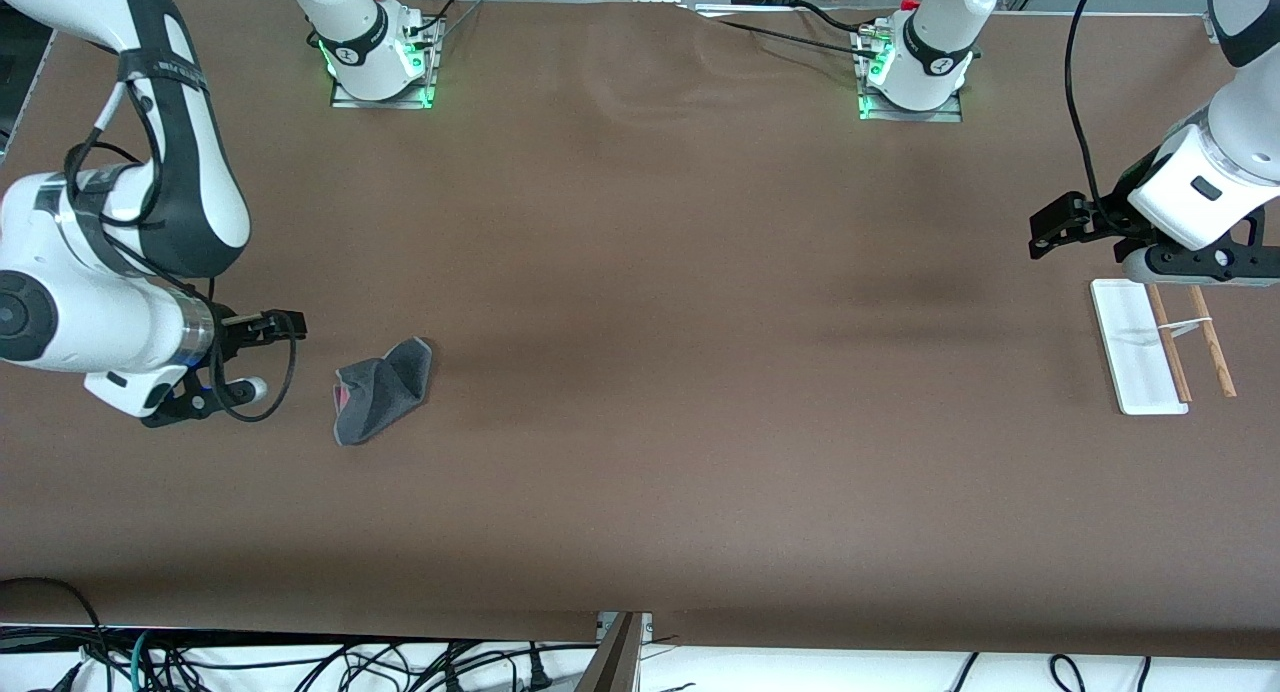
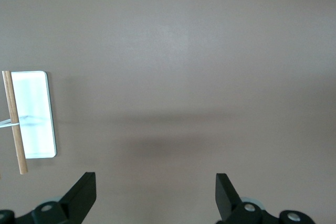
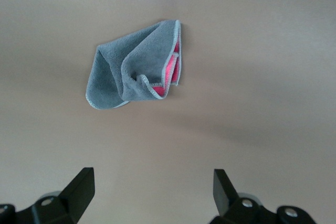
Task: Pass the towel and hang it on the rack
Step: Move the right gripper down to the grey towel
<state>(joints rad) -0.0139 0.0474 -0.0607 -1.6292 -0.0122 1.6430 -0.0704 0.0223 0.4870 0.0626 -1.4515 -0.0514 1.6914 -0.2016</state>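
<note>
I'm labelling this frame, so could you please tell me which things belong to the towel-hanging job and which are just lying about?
Belongs to the job:
towel
rack
right gripper, open
left gripper, open

Just lying about:
cables at the table edge

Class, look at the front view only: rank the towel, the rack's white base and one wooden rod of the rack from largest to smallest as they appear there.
1. The rack's white base and the towel look about alike; no ranking between them.
2. Wooden rod, clearly the thinnest and smallest.
</note>
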